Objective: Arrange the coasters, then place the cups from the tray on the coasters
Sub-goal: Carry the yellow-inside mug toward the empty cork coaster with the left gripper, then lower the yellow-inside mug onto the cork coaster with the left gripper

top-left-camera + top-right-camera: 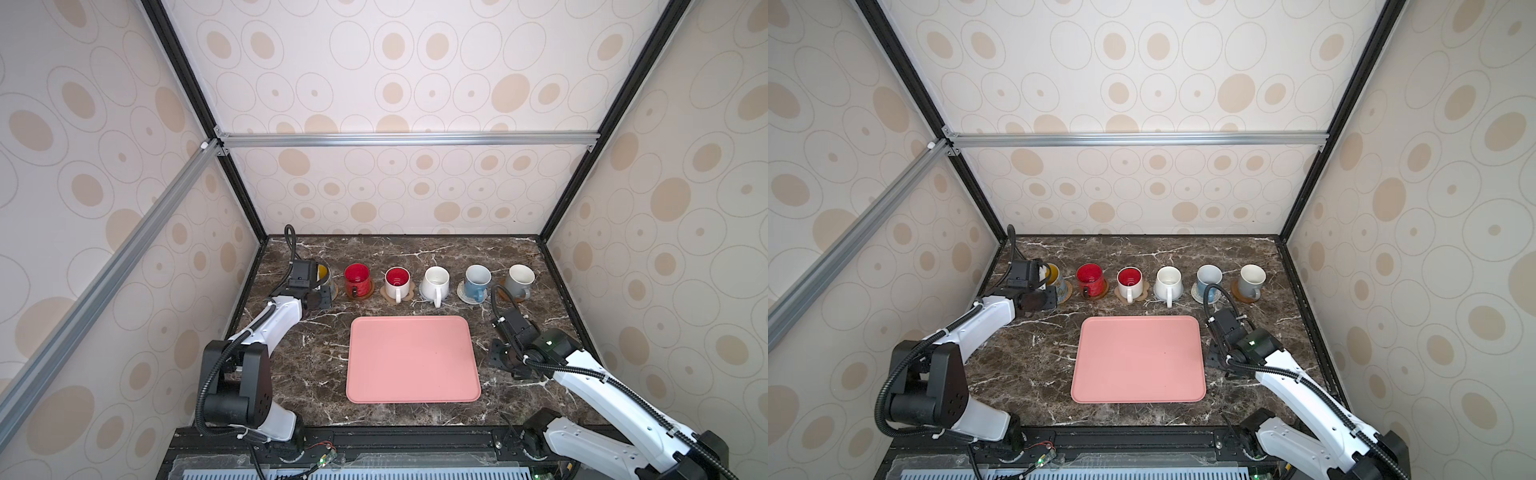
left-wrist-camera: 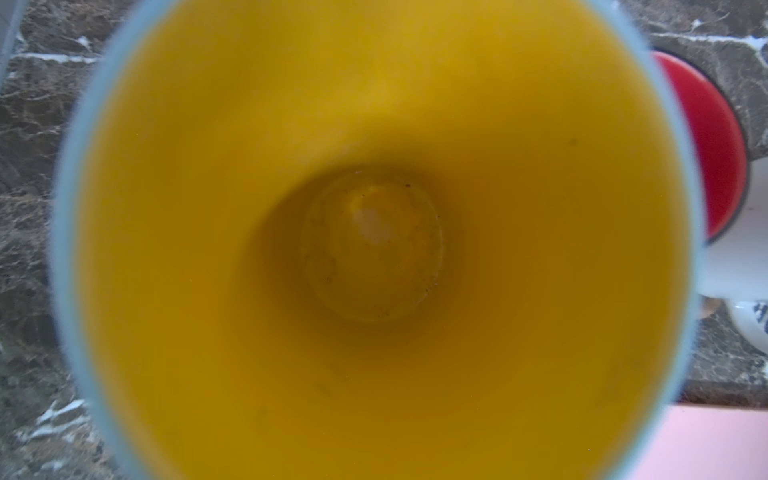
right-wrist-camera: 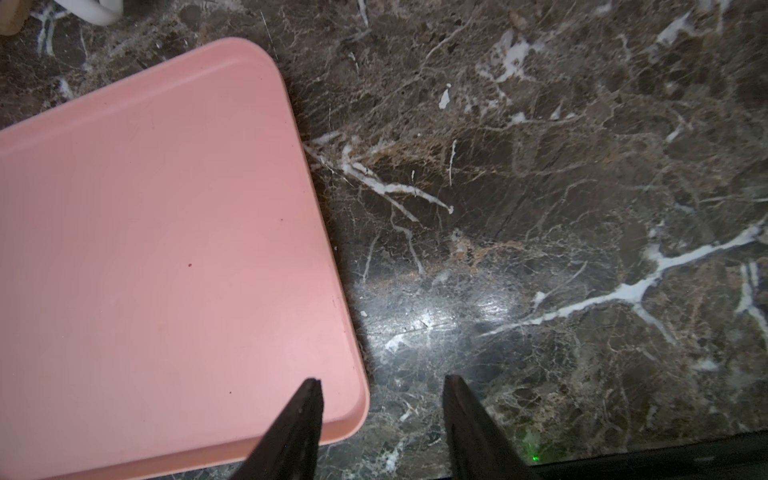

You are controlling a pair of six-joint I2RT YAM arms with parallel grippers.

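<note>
The pink tray [image 1: 411, 361] lies near the front of the marble surface [image 1: 316, 365]. At its 3 o'clock the right fingers [image 3: 467, 424] stand apart, empty, one over the tray's corner, one over the surface. At 12 o'clock five cups [image 1: 435, 282] stand in a row, each on one of the coasters [image 1: 464, 292]. At 11 o'clock the blue cup [image 1: 1059, 282], yellow inside, ends that row over a coaster; the left fingers [image 1: 323, 296] are closed beside it, any grip on it hidden.
</note>
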